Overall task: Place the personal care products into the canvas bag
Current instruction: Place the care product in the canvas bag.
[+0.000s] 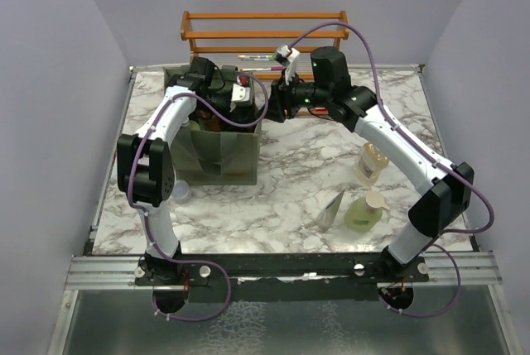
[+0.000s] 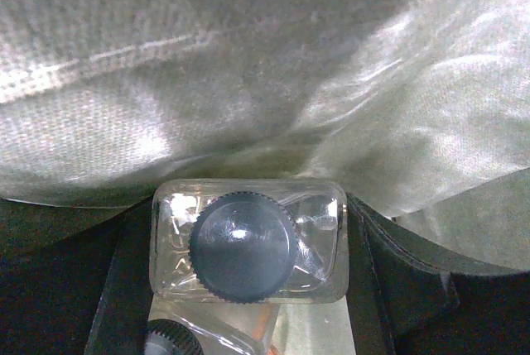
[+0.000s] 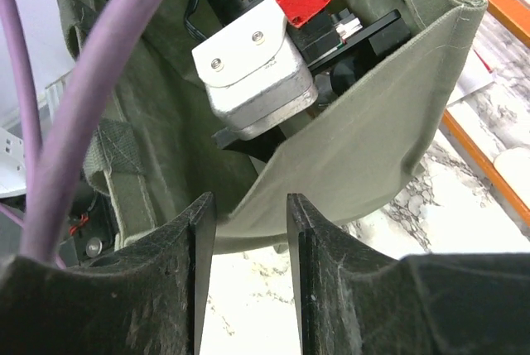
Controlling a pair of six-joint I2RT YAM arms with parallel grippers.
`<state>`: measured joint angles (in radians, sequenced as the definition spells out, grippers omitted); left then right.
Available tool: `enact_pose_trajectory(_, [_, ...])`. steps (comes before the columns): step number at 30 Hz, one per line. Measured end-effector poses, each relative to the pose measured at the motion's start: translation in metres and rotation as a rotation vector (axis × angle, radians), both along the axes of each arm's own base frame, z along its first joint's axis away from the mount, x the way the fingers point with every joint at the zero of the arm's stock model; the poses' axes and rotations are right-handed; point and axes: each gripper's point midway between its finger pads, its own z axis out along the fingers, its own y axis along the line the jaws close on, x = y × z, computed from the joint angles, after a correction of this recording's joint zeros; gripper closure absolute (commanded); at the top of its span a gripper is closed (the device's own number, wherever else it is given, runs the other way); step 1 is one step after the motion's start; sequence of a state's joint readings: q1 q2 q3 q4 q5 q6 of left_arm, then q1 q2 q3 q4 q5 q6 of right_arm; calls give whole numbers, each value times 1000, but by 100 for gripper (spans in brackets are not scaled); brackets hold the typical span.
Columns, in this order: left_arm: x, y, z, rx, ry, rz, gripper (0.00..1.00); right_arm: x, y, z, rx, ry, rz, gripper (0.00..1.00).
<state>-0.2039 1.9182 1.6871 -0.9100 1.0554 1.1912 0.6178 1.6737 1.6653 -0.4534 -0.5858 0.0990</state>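
Overhead, an olive canvas bag [image 1: 224, 156] stands open on a marble table [image 1: 290, 206]. The left arm reaches down into the bag. Inside, the left gripper [image 2: 248, 216] has its fingers [image 2: 124, 289] pressed against both sides of a clear bottle [image 2: 247, 243] with a black cap, seen cap-on against the bag's pale cloth. A second black cap [image 2: 170, 340] shows just beneath it. The right gripper [image 3: 248, 206] hovers at the bag's right-hand rim. Its fingers stand apart with nothing between them and the rim's cloth edge lies just past their tips. Well to the right of the bag, an amber pump bottle [image 1: 371, 165], a green pump bottle [image 1: 363, 214] and a grey pouch [image 1: 333, 208] sit on the table. A lavender cup [image 1: 179, 192] stands just in front of the bag's left corner. A wooden rack [image 1: 265, 34] stands behind the bag.
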Motion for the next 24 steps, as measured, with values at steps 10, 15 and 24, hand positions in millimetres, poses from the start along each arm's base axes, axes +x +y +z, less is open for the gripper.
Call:
enact_pose_trajectory(10, [2,0,3,-3,20,27,49,-5,-7,5,-4,-30,3,59])
enact_pose_trajectory(15, [2,1,3,5,26,44,43,-4,-10,1,-10,-22,-3,59])
enact_pose_trajectory(24, [4,2,4,13,36,69,37,-5,-16,4,-7,-26,-12,59])
